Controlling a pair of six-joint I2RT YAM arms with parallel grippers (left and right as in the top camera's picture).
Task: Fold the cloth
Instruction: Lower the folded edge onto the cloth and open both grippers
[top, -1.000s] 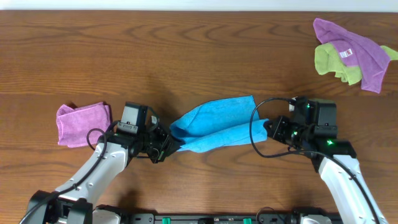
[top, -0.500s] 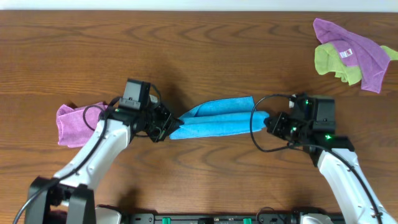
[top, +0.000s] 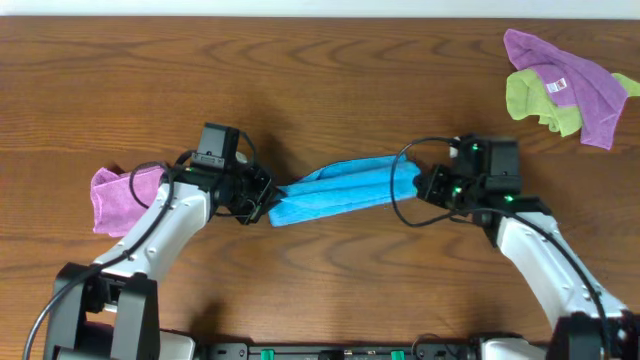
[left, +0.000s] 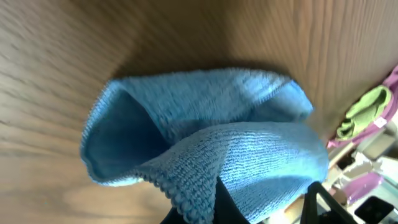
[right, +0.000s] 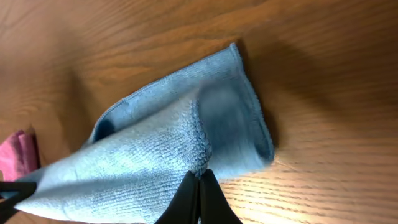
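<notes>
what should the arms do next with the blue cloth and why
Probably carry both pinched ends away from the robot and lower them, laying the upper layer flat. The left gripper and right gripper each pinch an end of the cloth, which sags doubled and bunched between them, not yet flat.

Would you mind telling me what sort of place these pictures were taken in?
Probably a robotics lab workstation, not a home: two arms at a wooden table, the left pincer and right pincer holding the blue cloth between them, and a purple cloth and a yellow-green cloth heaped in a corner.
</notes>
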